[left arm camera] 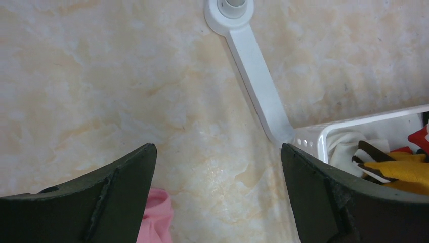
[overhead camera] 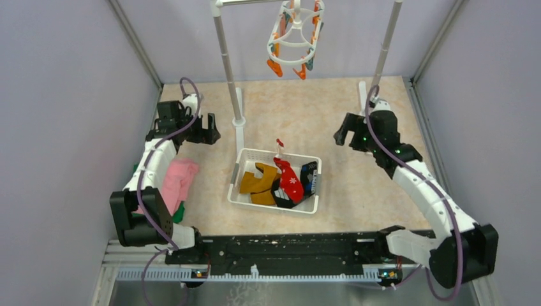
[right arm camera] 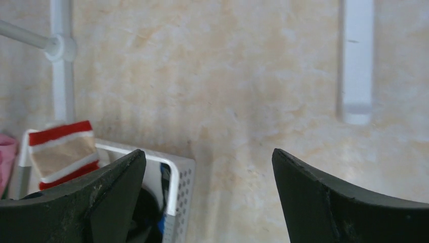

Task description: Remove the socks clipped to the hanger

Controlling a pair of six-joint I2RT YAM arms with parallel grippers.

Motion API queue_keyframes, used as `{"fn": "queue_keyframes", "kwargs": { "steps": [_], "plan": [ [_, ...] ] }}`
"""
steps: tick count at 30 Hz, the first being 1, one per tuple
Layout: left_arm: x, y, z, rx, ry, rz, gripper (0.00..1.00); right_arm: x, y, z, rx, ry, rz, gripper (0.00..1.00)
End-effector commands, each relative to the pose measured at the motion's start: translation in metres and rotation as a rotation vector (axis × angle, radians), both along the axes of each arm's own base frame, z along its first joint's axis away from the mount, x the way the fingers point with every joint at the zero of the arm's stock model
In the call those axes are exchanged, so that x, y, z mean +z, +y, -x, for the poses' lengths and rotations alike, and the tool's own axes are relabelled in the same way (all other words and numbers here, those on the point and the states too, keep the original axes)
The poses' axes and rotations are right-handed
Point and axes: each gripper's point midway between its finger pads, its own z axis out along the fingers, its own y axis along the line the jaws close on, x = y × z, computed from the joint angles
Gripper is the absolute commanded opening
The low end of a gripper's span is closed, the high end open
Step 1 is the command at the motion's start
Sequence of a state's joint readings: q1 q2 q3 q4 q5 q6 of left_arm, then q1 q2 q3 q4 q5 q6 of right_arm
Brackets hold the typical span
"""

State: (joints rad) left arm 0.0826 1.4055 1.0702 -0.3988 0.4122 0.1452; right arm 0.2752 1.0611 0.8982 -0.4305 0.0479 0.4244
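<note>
Top external view shows the socks (overhead camera: 281, 182) heaped in the white basket (overhead camera: 261, 153), well below the hanger (overhead camera: 295, 35), which looks bare. They should handle light and limp, so pinch a cuff. On the 2 arms, left gripper (left arm camera: 217, 152) and right gripper (right arm camera: 207, 154) have jaws apart, holding nothing.

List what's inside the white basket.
Inside the basket: a mustard sock, a red snowflake sock and a black patterned sock. The left wrist view adds a white sock. Whatever lies beneath the pile is covered.
</note>
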Motion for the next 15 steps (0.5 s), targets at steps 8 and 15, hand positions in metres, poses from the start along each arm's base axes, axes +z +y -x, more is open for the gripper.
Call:
{"fn": "queue_keyframes", "kwargs": {
  "steps": [8, 15],
  "plan": [
    [0.027, 0.009, -0.007, 0.003, -0.109, -0.005, 0.99, -0.011, 0.197, -0.021, 0.434, -0.042, -0.16, 0.8],
    [0.017, 0.011, -0.003, 0.008, -0.066, -0.007, 0.99, -0.063, 0.274, 0.042, 0.729, 0.113, -0.161, 0.66]
  ]
}}
